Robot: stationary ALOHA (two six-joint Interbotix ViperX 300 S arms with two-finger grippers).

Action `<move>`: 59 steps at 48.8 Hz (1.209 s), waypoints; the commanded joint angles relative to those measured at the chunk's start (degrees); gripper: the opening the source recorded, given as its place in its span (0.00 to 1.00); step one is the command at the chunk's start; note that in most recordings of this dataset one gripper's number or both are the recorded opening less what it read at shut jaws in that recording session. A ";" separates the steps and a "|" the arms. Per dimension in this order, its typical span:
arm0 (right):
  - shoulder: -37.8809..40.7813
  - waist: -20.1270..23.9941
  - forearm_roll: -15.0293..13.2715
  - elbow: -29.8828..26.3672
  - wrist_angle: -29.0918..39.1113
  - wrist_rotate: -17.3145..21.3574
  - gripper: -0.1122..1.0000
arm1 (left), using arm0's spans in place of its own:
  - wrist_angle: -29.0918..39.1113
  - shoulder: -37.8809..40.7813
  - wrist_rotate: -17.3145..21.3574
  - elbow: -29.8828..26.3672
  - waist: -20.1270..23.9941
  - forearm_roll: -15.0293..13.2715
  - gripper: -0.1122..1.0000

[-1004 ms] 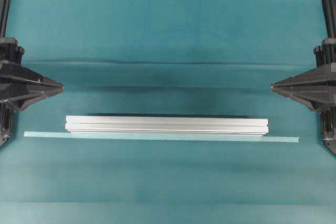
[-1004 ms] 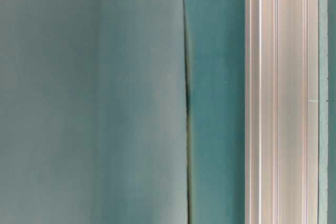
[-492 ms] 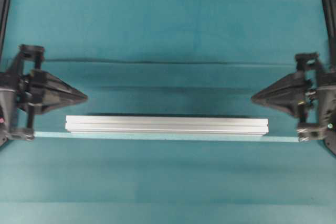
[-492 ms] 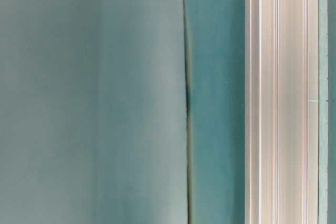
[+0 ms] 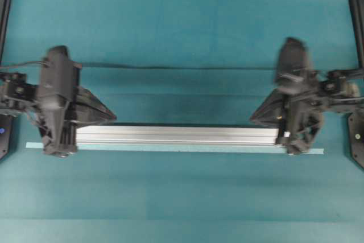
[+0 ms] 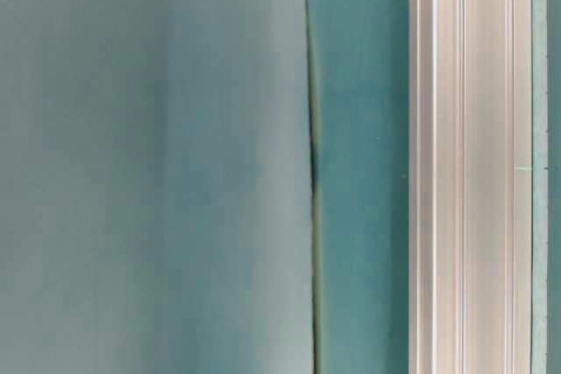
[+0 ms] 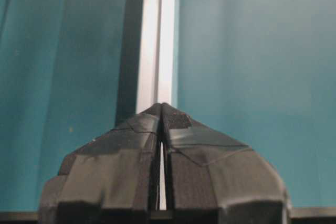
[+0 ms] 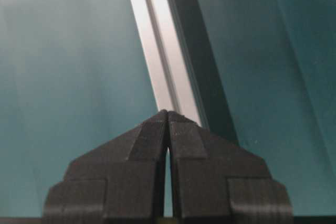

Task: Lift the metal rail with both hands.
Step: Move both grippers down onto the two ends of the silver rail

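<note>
The metal rail (image 5: 179,135) is lying flat on the teal table (image 5: 182,32), just behind the pale tape strip (image 5: 170,148). We are hanging our 2 grippers over its ends, the left gripper (image 5: 114,119) and the right gripper (image 5: 253,120) both pinched together and holding nothing. To do this well, we judge we should be spreading both pincers, straddling the rail evenly, then rising together so it stays level.
</note>
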 commanded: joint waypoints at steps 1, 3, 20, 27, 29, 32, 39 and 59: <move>3.60 0.26 0.09 -3.43 3.87 0.26 0.11 | 3.08 1.85 -0.09 -3.78 -0.09 0.09 0.08; 5.01 0.35 0.09 -4.83 5.89 0.09 0.11 | 4.75 3.08 -0.09 -4.75 -0.09 0.09 0.08; 14.24 0.35 -2.29 -14.77 19.25 -0.18 0.11 | 16.70 10.99 -0.09 -11.78 0.09 0.09 0.08; 16.96 0.35 -3.60 -17.49 21.88 -0.26 0.11 | 19.78 14.15 0.26 -13.71 0.53 0.09 0.08; 17.58 0.35 -3.60 -18.11 22.32 -0.26 0.11 | 20.39 14.85 0.35 -14.15 0.53 0.09 0.08; 18.37 0.35 -3.60 -18.81 22.32 -0.35 0.11 | 20.83 15.64 0.44 -14.59 0.53 0.00 0.08; 19.69 0.35 -3.69 -19.78 22.50 -1.05 0.11 | 20.92 16.52 0.53 -14.77 0.62 0.26 0.08; 20.30 2.72 -3.43 -17.93 20.13 -9.76 0.59 | 20.30 17.40 1.85 -13.71 -0.70 0.26 0.67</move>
